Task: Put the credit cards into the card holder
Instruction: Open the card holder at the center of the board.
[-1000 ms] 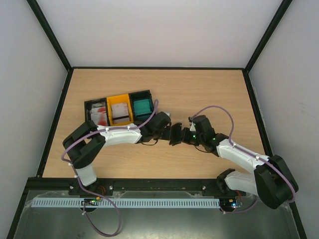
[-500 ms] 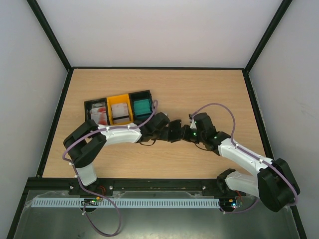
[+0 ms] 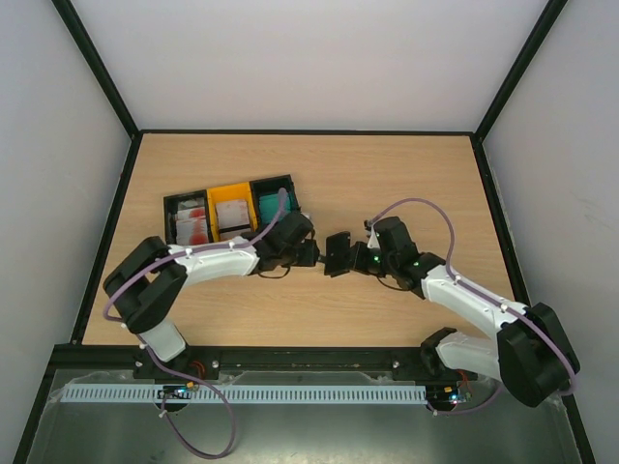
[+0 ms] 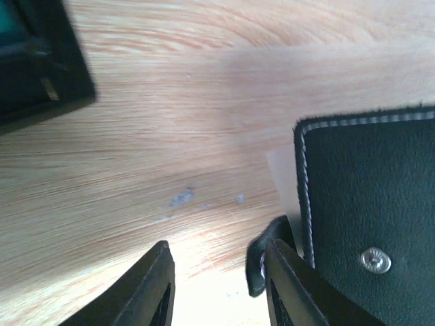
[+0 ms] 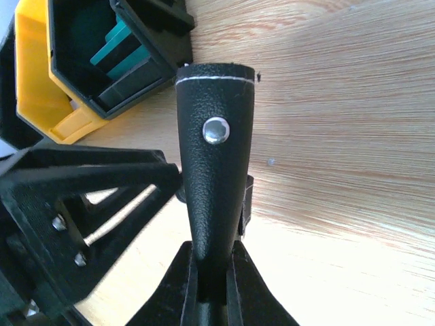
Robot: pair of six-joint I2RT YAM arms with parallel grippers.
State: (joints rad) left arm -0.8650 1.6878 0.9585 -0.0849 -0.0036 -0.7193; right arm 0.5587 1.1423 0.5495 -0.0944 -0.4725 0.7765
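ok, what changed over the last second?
The left gripper pulled back leftward, away from the card holder, and its jaws now stand apart with nothing between them. The right gripper stayed shut on the card holder, barely shifting. The bins did not move.

Plastic bins: three, in row at 10 o'clock of wooden surface [image 3: 406, 174]: black bin [image 3: 170, 218], yellow bin [image 3: 230, 192], second black bin [image 3: 272, 182].
Small black stitched folding card holder [image 3: 339, 254]: one.
Card kinds: three: red-and-white cards [image 3: 191, 224], white dark-striped cards [image 3: 234, 220], teal cards [image 3: 276, 207]. Number per stack uncountable.
Arms: two, left arm [image 3: 208, 263] and right arm [image 3: 474, 302].
Grippers: two, left gripper [image 4: 214, 272] and right gripper [image 5: 211, 272].
Purple cables: two [image 3: 280, 198] [image 3: 416, 203].
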